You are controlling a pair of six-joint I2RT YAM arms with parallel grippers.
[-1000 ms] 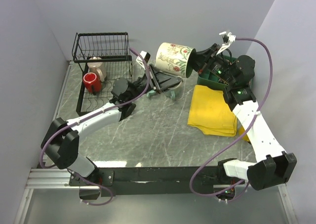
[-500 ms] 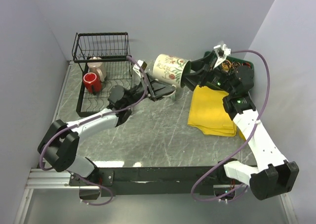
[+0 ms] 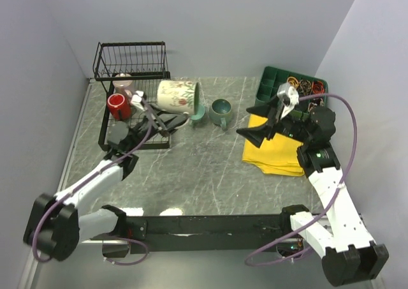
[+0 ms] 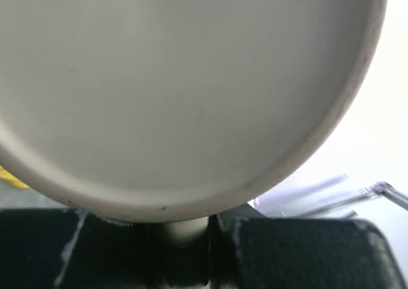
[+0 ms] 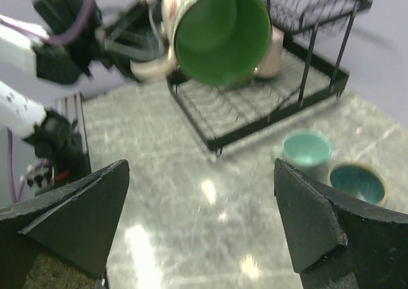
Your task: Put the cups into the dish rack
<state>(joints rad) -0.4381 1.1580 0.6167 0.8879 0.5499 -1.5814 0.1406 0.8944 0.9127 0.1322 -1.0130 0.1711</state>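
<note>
Cups (image 3: pixel 178 96) (image 3: pixel 118 106) (image 3: pixel 122 82) (image 3: pixel 222 113) (image 3: pixel 198 115): five
Dish rack (image 3: pixel 130 44): one
Green tray (image 3: pixel 266 85): one
Yellow cloth (image 3: pixel 274 150): one
Robot arms (image 3: pixel 95 177) (image 3: pixel 328 182): two

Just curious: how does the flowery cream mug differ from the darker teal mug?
The cream floral ceramic mug is larger and held sideways in the air by the left tool; the darker teal ceramic mug is smaller, upright on the table, untouched. Both have handles.

Mug base crowds the left wrist view

The base of the cream mug (image 4: pixel 191 91) runs off the top and left side there, and the left end effector (image 4: pixel 185 238) is a dark blur. The right wrist view smears the dish rack (image 5: pixel 220 113). Overhead, the cream mug half hides one teal mug (image 3: pixel 199 115).
</note>
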